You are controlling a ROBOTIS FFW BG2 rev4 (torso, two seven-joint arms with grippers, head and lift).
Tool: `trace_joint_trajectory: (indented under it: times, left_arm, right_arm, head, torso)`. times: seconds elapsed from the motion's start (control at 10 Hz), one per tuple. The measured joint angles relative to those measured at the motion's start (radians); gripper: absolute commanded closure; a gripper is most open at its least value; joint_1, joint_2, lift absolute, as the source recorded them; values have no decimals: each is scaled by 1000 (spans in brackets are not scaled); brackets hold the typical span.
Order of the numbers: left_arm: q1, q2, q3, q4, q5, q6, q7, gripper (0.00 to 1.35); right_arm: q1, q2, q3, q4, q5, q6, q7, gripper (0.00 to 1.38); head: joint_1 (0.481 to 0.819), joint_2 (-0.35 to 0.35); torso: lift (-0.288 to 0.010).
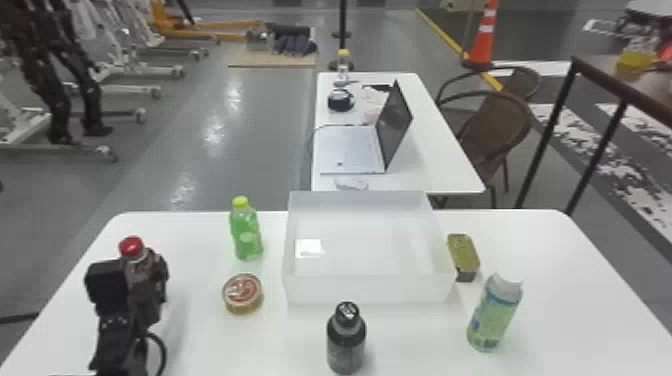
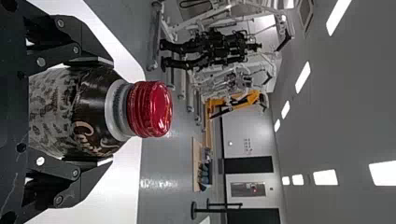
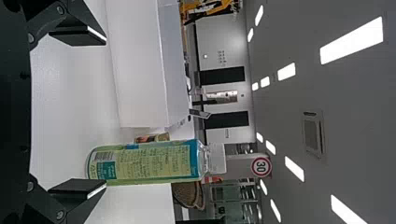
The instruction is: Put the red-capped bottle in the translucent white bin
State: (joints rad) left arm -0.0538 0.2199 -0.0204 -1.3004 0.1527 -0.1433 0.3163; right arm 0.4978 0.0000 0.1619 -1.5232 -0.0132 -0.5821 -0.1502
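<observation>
At the left of the head view, my left gripper (image 1: 145, 285) is around the red-capped bottle (image 1: 132, 247), whose cap points up above the fingers. In the left wrist view, the left gripper (image 2: 91, 111) is shut on the dark-labelled body of the bottle (image 2: 93, 112), a finger against each side; its lower end is hidden. The translucent white bin (image 1: 367, 287) stands mid-table, to the right of that bottle. My right gripper (image 3: 88, 112) is open with nothing between its fingertips; beyond them are a side of the bin (image 3: 137, 70) and a green-labelled bottle (image 3: 149, 162).
Between the left gripper and the bin are a green bottle (image 1: 246, 232) and a round tin (image 1: 242, 293). A black bottle (image 1: 346, 340) is in front of the bin. Right of it stand a rectangular can (image 1: 463, 255) and the white-capped, green-labelled bottle (image 1: 494, 315).
</observation>
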Motion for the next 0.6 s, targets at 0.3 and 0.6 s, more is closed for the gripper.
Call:
trace_joint_trajectory:
  times: [0.3,0.6]
  left_arm:
    - [-11,-6,-135,-150,118,-45,-135,1023]
    - [-117,-44,-209,-129,194,-23,-341,1024]
  right_arm:
    - [-1,0,-1,1,-1,0,0,206]
    - [-5,0,0,8,-12,0,0,206]
  head:
    - [549,0]
    - [549,0]
  torso:
    - [-100]
    - [-100]
